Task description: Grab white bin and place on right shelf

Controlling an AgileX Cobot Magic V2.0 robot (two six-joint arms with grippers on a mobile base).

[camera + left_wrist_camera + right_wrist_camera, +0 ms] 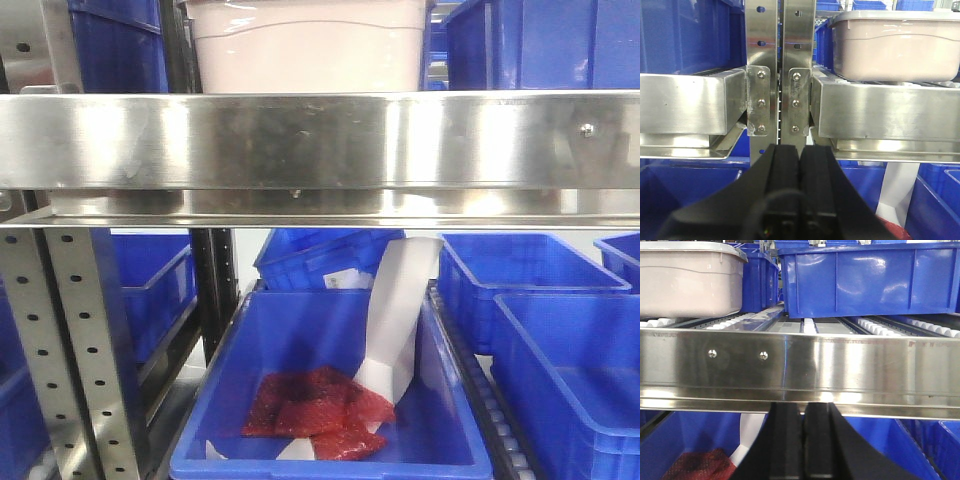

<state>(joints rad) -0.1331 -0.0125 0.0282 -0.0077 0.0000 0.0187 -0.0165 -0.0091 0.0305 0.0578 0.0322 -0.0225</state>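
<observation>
Both of my pincers are clenched on nothing, fingers pressed flat together. Seen from the left wrist, my left pincer (pixel 800 155) sits low, just below the bolted joint where two perforated uprights (pixel 796 30) meet the shelf rails. The white bin (pixel 897 47) is above that pincer and off to its right, resting on the right shelf (pixel 880 112) behind the broad steel front rail, well apart from my black fingers (pixel 782 170).

From the right wrist, my right pincer (pixel 805 412) hangs just under the same shiny rail (pixel 840 365). The white bin (pixel 690 282) sits up and to the left of it on the white rollers (pixel 735 322), with a blue crate (pixel 870 280) beside the bin on the same level, straight above this pincer.

In the front view the bin (pixel 310 45) stands on top behind the rail (pixel 320 140), its pinkish wall showing a curved moulded line. Below the rail lies an open blue crate (pixel 330 455) holding red packets (pixel 315 410) and a white paper strip (pixel 400 310) leaning against its back wall.
</observation>
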